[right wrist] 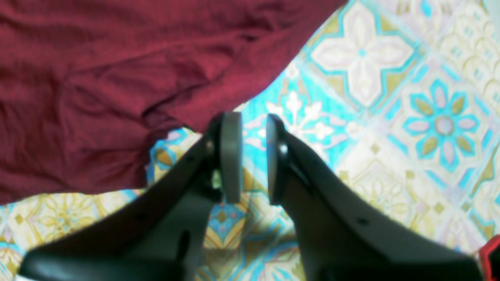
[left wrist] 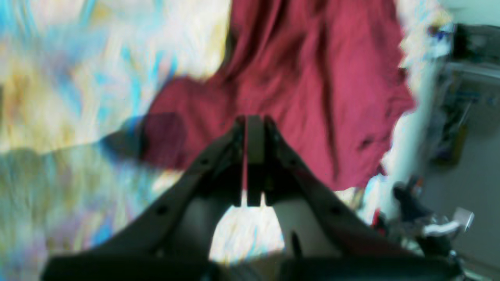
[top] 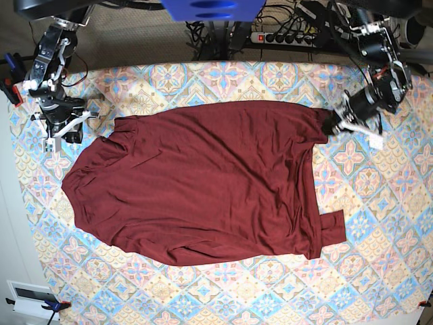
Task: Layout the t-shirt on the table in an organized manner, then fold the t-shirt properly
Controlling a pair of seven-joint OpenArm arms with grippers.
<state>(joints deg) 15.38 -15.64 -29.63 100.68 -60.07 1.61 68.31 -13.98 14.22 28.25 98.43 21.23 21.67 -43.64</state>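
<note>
**Maroon shirt spread on the patterned bench**

Maroon knit fills the middle of the bench point(top: 379, 223), the shirt point(top: 203, 189) lying mostly flat with soft wrinkles across it. Seen from the base camera, its body runs from a rounded edge on the left to a straighter edge on the right, where a small flap sticks out near the lower corner. The cloth under it shows blue, pink and cream floral tiles.

The left tool point(top: 333, 126) sits at the shirt's upper right corner in the base view, right at the fabric edge. Its wrist picture is blurred, yet the two fingers stand pressed together with only a sliver between them point(left wrist: 250, 121); whether any cloth is caught there cannot be told.

The right tool point(top: 64, 128) is at the upper left of the base view, just beside the shirt's edge. From its wrist, the pads point(right wrist: 231, 156) are spread apart with bare tiled cloth showing in the gap, and the shirt point(right wrist: 109, 78) lies just ahead and to one side, not pinched
</note>
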